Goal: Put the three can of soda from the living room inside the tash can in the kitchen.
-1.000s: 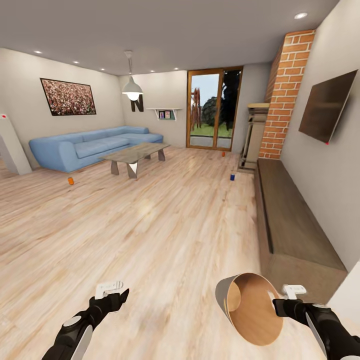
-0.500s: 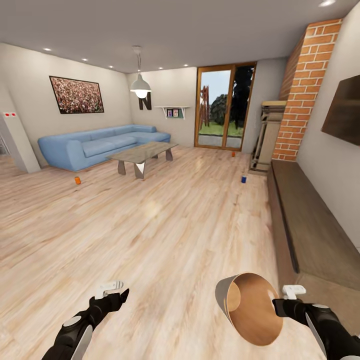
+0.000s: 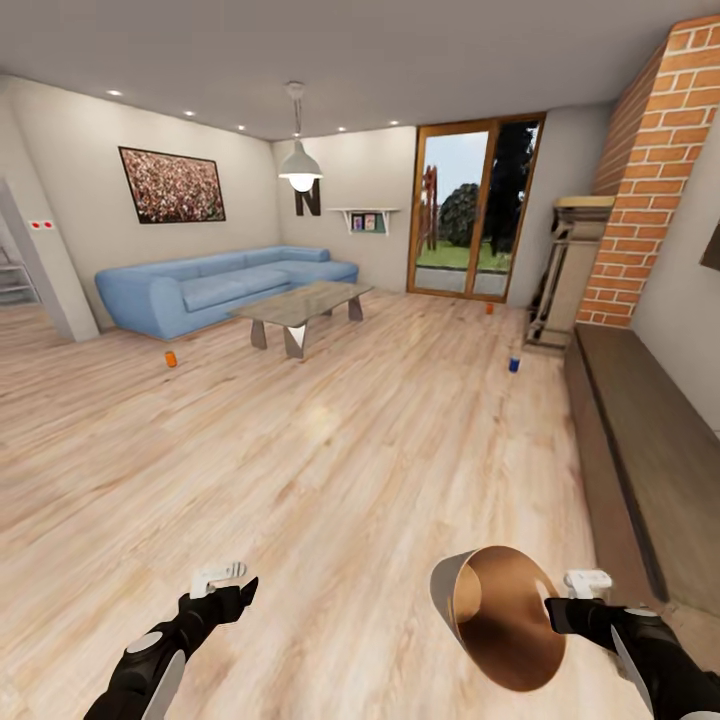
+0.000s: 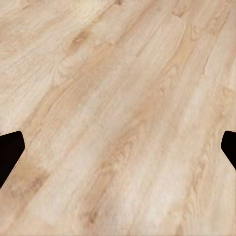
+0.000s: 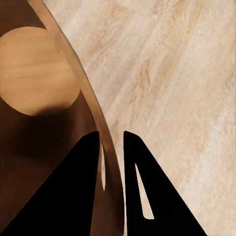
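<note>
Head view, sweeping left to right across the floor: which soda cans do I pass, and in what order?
orange can near the sofa → orange can by the glass door → dark blue can beside the low bench

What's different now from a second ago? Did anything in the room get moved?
Nothing in the room moved; the camera swung left, so the sofa, table and soda cans slid rightward in the head view. The right tool still pinches the trash can's rim, and the left tool stays open and empty.
</note>
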Available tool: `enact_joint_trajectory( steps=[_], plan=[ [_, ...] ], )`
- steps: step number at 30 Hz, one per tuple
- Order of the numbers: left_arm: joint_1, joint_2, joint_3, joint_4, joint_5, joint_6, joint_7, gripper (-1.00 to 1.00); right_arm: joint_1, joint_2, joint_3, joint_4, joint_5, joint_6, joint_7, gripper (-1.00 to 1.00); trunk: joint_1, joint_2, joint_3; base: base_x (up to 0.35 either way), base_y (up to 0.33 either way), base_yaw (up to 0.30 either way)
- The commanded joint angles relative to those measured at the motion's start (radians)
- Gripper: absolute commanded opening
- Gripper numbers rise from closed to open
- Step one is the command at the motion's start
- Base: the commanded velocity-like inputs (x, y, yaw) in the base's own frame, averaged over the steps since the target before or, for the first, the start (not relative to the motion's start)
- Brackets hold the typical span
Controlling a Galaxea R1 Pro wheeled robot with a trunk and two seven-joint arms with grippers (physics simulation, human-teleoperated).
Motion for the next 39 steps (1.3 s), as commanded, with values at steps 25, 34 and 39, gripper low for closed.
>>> enact_joint_trajectory(
  steps=[25, 34, 39],
  plan=[
    [0.0, 0.0, 0.0, 0.0, 0.005, 0.0, 0.0, 1.0, -0.001, 0.0, -0.001, -0.001, -0.014, 0.002, 0.005, -1.0, 0.0, 0.0, -0.021, 0.302, 0.14, 0.113],
    [0.0, 0.0, 0.0, 0.0, 0.004, 0.0, 0.0, 1.0, -0.001, 0.0, -0.001, -0.001, -0.013, 0.002, 0.005, -1.0, 0.0, 0.0, -0.026, 0.286, 0.164, 0.064],
    [0.0, 0.0, 0.0, 0.0, 0.005, 0.0, 0.0, 1.0, -0.001, 0.0, -0.001, -0.001, -0.013, 0.002, 0.005, -1.0, 0.0, 0.0, -0.029, 0.286, 0.164, 0.008]
  ],
)
